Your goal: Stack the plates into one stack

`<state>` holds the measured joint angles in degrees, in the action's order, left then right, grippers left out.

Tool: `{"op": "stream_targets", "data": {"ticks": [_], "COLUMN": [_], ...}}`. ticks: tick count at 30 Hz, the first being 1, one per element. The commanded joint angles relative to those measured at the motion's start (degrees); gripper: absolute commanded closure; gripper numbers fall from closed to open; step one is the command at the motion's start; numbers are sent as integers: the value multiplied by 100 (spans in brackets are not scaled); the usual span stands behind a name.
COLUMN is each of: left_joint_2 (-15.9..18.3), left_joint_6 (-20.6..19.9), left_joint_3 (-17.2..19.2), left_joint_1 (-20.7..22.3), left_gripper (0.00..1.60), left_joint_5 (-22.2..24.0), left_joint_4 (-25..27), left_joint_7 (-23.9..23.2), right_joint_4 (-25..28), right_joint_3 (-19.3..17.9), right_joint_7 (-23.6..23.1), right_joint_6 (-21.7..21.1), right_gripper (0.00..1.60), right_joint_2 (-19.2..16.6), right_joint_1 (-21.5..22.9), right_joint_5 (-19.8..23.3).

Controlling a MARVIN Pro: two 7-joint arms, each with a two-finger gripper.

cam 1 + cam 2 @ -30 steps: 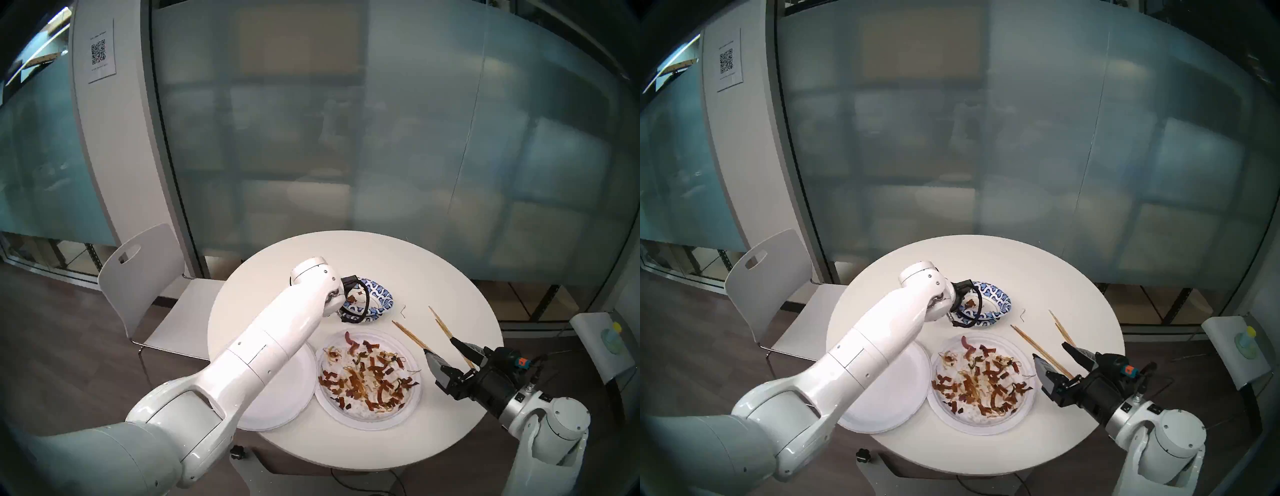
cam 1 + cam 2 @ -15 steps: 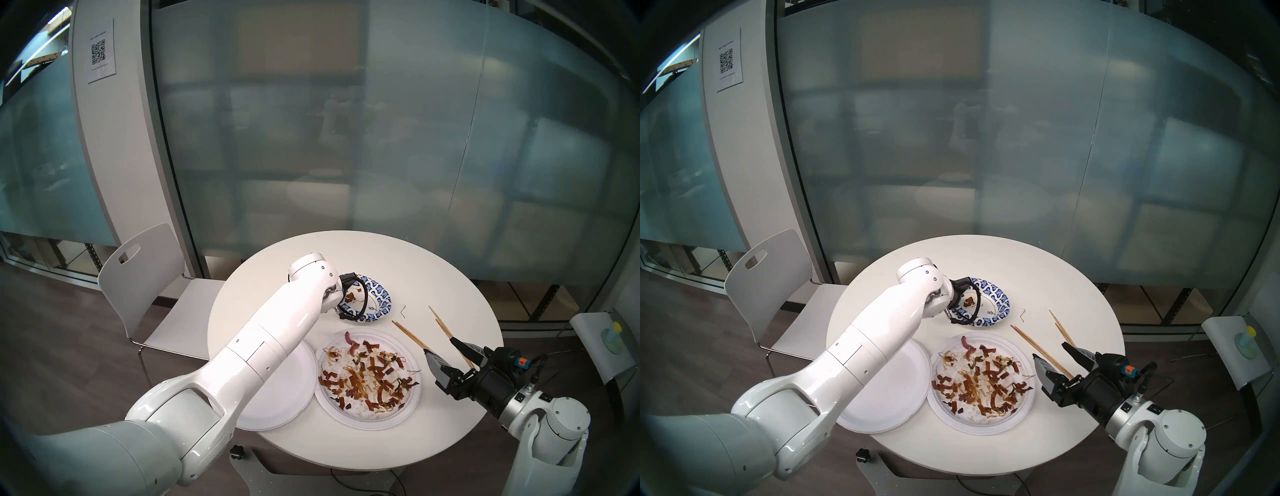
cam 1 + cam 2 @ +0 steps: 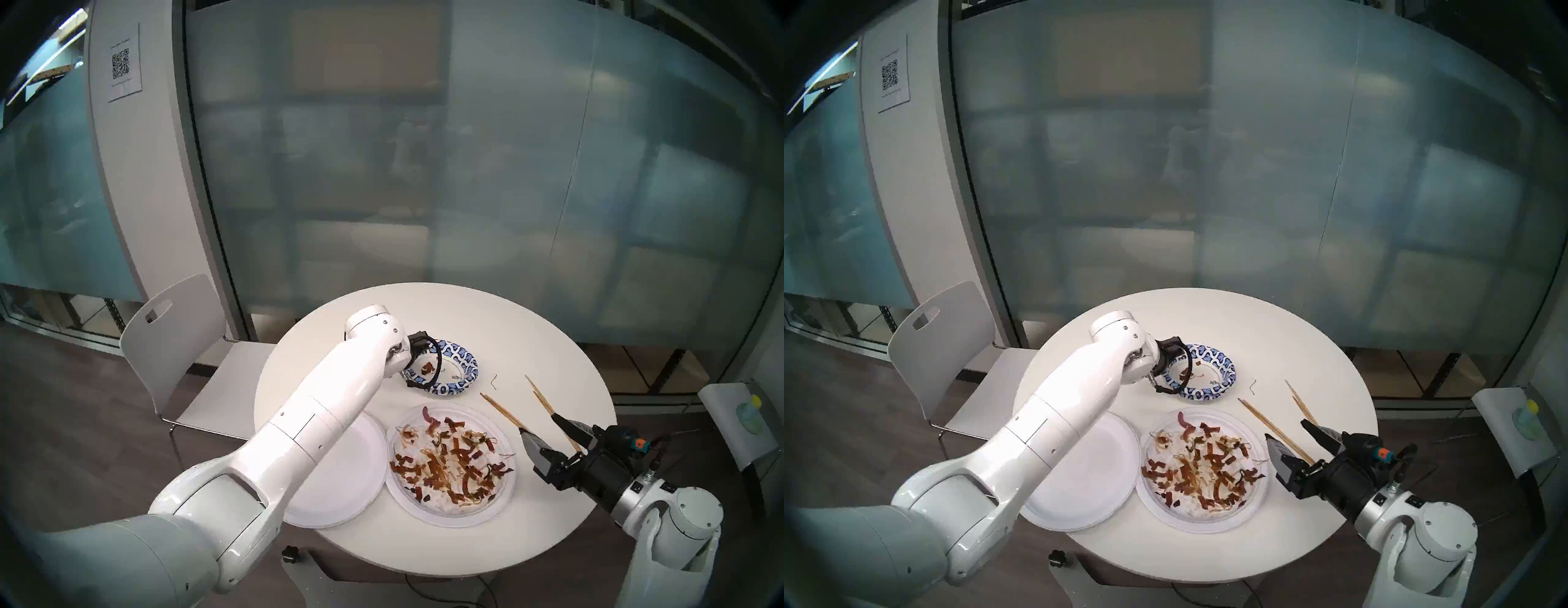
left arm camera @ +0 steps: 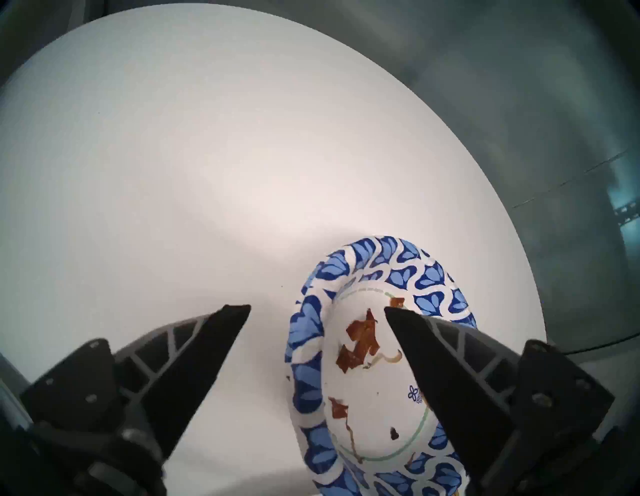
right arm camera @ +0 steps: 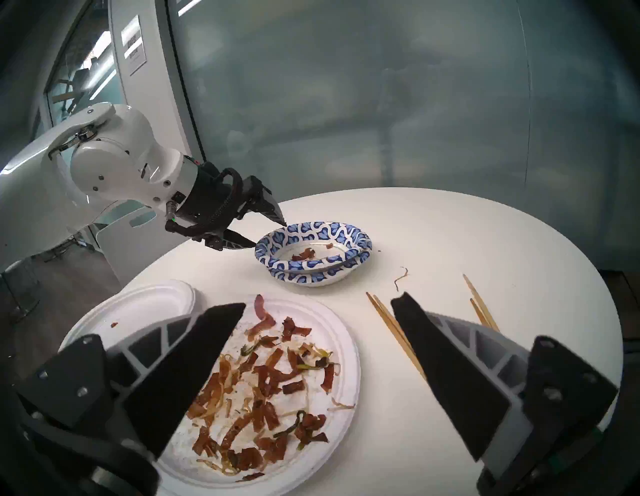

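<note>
1. Two blue-rimmed bowls (image 5: 313, 254) sit nested at the far side of the table (image 3: 530, 335), the upper one tilted a little in the lower. Beyond them from the robot lies bare tabletop.
2. The left gripper (image 5: 268, 232) hangs at the bowls' left rim with its jaws spread wide, holding nothing. In the left wrist view one finger (image 4: 433, 363) is over the bowl's inside and the other (image 4: 204, 346) is over the table outside it, so the rim lies between them; whether a finger touches the rim cannot be told.
3. The right gripper (image 3: 536, 429) is also released and empty, off to the bowls' near right, over the chopsticks (image 3: 505, 414).
4. Judged step: the small pair is formed and let go, while two white plates remain apart on the near side of the bowls. The dirty plate (image 3: 452, 460) lies just nearer than the bowls; the clean plate (image 3: 343, 479) lies nearer and to the left, rim against the dirty one.
5. The next move likely calls for one white plate going onto the other, then the bowls on top.
6. The dishes look like thin paper: the bowls deep with a scalloped pattern, the plates wide, shallow and ridged at the rim.
7. Brown scraps (image 3: 449, 463) cover the dirty plate, so anything set on it may sit uneven.
</note>
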<state>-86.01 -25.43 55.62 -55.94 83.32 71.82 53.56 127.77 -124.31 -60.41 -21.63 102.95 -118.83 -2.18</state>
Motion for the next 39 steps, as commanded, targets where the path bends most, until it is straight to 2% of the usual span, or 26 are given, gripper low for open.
{"op": "stream_targets", "data": {"ticks": [1,5,11,15,17,20,21,22,23,30,39], "left_joint_2": [23,24,-75,-144,-189,-268,-294,-313,-340,-478,-573], "left_joint_6": [-17,-60,165,253,317,419,442,461,496,613,652], "left_joint_3": [69,77,70,64,56,54,50,45,44,22,25], "left_joint_1": [45,41,28,104,157,223,245,261,269,323,368], "left_gripper": [7,5,8,16,30,31,36,52,54,42,42], "left_joint_5": [56,107,45,32,-13,-76,-92,-105,-119,-191,-225], "left_joint_4": [168,185,69,-81,-188,-359,-425,-474,-517,-737,-829], "left_joint_7": [-56,-38,-90,-107,-116,-128,-149,-164,-166,-224,-244], "right_joint_4": [102,102,102,101,101,100,100,100,100,98,99], "right_joint_3": [15,15,15,15,15,15,15,14,14,14,14], "right_joint_7": [14,13,14,13,13,12,12,11,11,9,10], "right_joint_6": [2,2,2,3,3,3,3,3,3,4,4], "right_gripper": [0,0,0,0,0,0,0,0,0,0,0], "right_joint_2": [-11,-11,-11,-11,-11,-11,-12,-12,-12,-12,-12], "right_joint_1": [21,21,21,21,22,22,22,22,22,23,23], "right_joint_5": [35,35,35,35,35,34,34,34,34,33,33]}}
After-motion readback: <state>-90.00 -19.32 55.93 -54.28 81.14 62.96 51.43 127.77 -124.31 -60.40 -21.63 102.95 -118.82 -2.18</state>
